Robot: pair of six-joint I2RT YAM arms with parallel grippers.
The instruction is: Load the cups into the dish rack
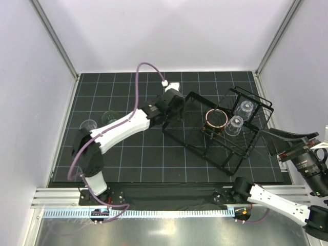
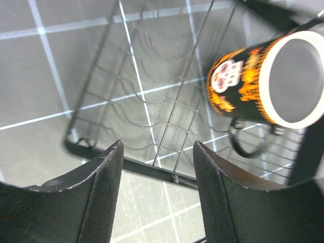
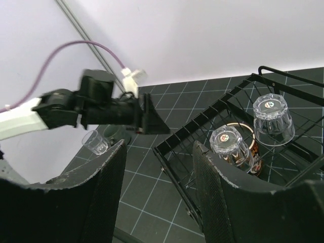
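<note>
The rack (image 1: 205,155) sits askew on the counter (image 1: 128,159) with three cups in it. The mug (image 1: 216,119) is near its middle. One tumbler (image 1: 236,124) is upside down just beside the mug, and a second tumbler (image 1: 247,108) is upside down toward the rack's far right corner. Well to the left of the rack, two more sit on the counter, near each other but apart: a third tumbler (image 1: 88,124), and a dark green cup on the side nearer the rack. The left hand (image 1: 171,114) hangs over the rack's left end, its fingers (image 2: 106,192) parted with nothing between them. From its wrist camera the mug shows off to the right, black with an orange print. The right hand (image 1: 271,135) is off the rack's right side and points toward the rack, its fingers likewise parted and empty.
</note>
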